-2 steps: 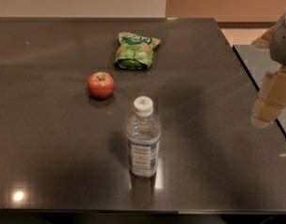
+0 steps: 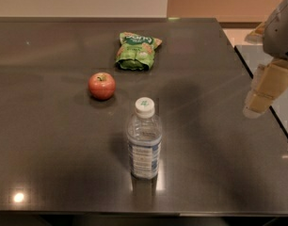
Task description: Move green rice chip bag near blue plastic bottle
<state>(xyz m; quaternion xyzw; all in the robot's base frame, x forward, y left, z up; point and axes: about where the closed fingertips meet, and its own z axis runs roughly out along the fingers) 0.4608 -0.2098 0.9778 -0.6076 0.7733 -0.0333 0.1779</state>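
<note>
The green rice chip bag lies flat on the dark table, toward the far middle. The blue plastic bottle stands upright nearer the front, clear with a white cap and a blue-and-white label. My gripper hangs at the right edge of the view, above the table's right side, well away from the bag and to the right of the bottle. It holds nothing that I can see.
A red apple sits between the bag and the bottle, a little to the left. The table's right edge runs close under the gripper, with a second grey surface beyond a gap.
The gripper has shifted slightly left at the right edge. The bag, apple and bottle have not moved.
</note>
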